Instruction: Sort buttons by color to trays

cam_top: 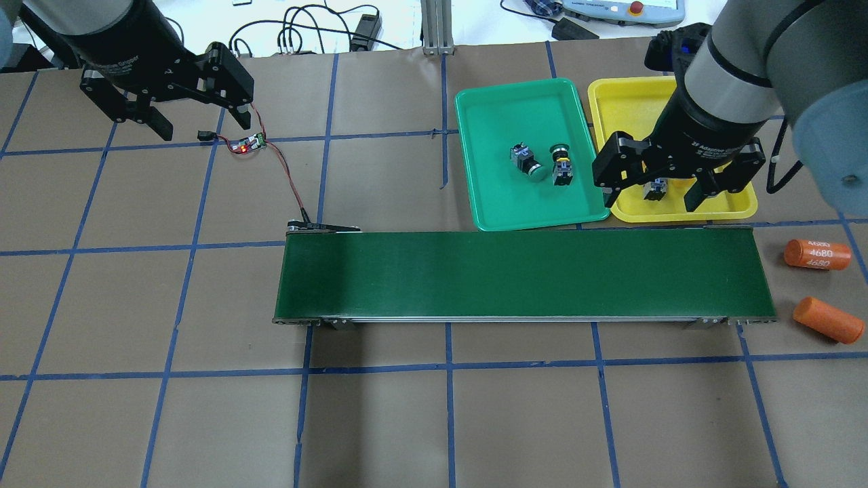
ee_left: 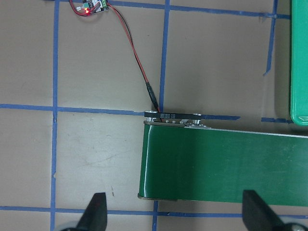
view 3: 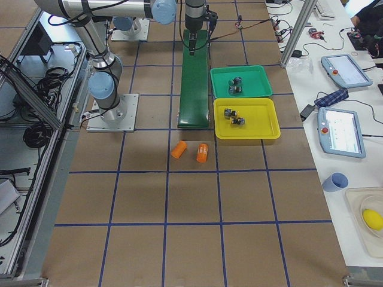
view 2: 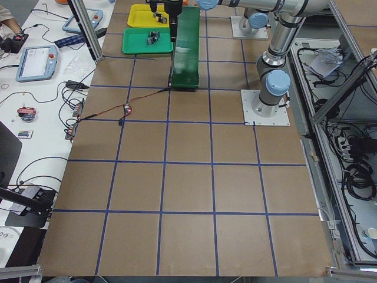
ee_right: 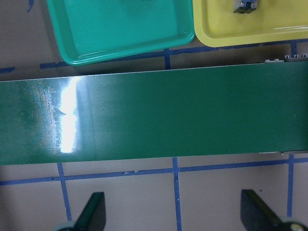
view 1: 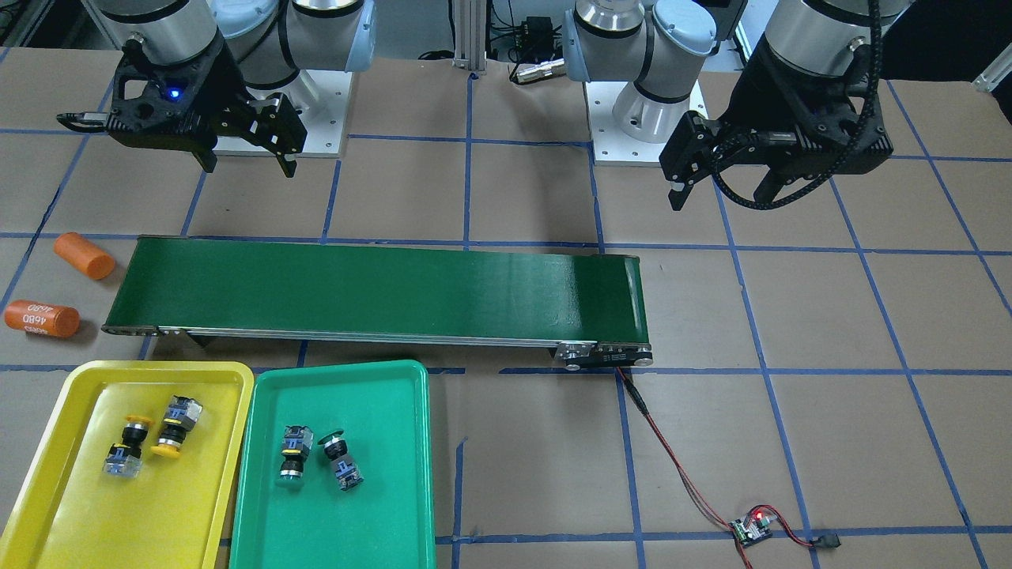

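Yellow buttons (view 1: 126,448) (view 1: 175,427) lie in the yellow tray (view 1: 150,368) and green buttons (view 1: 293,455) (view 1: 341,460) in the green tray (view 1: 340,367), both trays just beside the conveyor belt (view 1: 379,288). Left claw (view 1: 719,196) and right claw (view 1: 249,167) hang released and empty above opposite ends of the belt.

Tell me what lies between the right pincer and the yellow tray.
The dark green conveyor belt runs crosswise between the right pincer and the yellow tray; the front-facing and right wrist views both show it.

The left gripper (ee_left: 175,215), fingers spread wide, hangs above the end of the conveyor belt (ee_left: 226,163), from which a red-and-black cable (ee_left: 132,48) runs to a lit circuit board (ee_left: 91,6); the green tray (ee_left: 299,62) shows at right.
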Tool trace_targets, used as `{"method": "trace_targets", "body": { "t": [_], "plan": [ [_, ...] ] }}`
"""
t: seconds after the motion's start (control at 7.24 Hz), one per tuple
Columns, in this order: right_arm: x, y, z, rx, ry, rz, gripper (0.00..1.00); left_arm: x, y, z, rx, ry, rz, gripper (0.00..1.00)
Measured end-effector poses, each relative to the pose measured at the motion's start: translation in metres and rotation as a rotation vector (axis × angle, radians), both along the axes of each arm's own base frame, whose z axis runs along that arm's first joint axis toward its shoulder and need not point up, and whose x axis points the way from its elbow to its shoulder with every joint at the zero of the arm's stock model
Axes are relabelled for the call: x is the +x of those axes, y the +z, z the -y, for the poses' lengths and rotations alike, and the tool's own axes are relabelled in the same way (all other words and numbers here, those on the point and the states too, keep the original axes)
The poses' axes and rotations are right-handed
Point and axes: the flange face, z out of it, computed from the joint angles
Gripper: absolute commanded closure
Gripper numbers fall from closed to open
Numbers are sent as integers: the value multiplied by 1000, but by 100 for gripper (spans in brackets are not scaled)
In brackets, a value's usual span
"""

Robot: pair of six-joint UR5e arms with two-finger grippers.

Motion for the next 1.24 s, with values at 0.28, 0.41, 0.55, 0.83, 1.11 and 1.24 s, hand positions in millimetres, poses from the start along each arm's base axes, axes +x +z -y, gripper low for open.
{"method": "trace_targets", "body": {
  "t": [0.28, 0.41, 0.55, 0.83, 1.11, 1.24],
  "plan": [
    [-2, -1, 0, 4, -2, -3, 0, 0, 0, 1, -1, -7, 2, 0],
    [-2, -2, 0, 6, -2, -4, 0, 0, -1, 2, 1, -5, 2, 0],
    [-3, -2, 0, 8, -2, -4, 0, 0, -2, 3, 2, -2, 0, 0],
    [-3, -3, 0, 9, -3, -3, 0, 0, 1, 3, -2, 0, -1, 0],
    [-3, -6, -1, 16, -2, -4, 0, 0, 1, 2, -3, 0, -3, 0],
    [-3, -8, -2, 21, -1, -4, 0, 0, 2, 3, -5, 0, -5, 0]
  ]
}}
